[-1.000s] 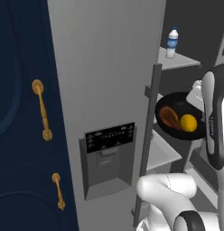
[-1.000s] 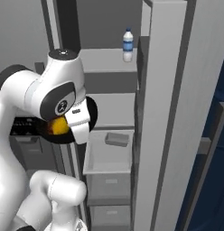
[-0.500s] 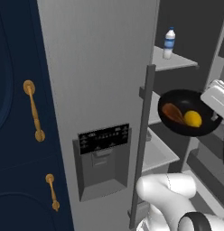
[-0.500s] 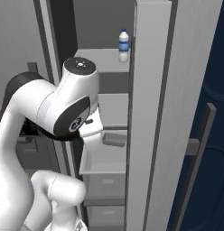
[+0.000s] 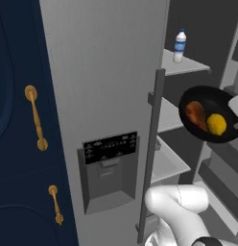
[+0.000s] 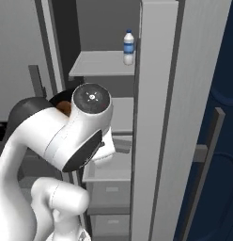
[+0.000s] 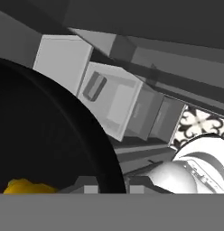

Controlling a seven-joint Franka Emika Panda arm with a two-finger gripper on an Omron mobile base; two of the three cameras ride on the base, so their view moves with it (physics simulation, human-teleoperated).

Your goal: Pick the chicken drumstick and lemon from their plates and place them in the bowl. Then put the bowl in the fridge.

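The bowl (image 5: 210,114) hangs in the air in front of the open fridge (image 5: 106,96), level with the middle shelf (image 5: 168,114) and tilted so that its inside faces the left base view. It carries both loads: the chicken drumstick (image 5: 196,114) lies on the left of the floor of the bowl and the lemon (image 5: 217,124) on the right, the two touching or nearly so. The tilt is moderate, so the rim retains both items during transport.

The end effector (image 7: 109,188) is closed to nearly its narrowest setting. In the hand view the black rim passes directly by the finger tips, which fits a pinch grip on the bowl wall; the contact itself is partly hidden. A rim grip leaves the bowl interior free and lets the bowl travel edge-first into the shelf gap.

A water bottle (image 5: 179,46) stands on the upper shelf (image 5: 183,65), well apart from the bowl. The shelf at bowl level appears free, so it is the likely place for the bowl.

Compared with the earlier frames, the base views have shifted as a whole, so the camera has moved. The bowl now shows in the left base view without the arm in front of it, and the end effector has narrowed from partly open to nearly closed
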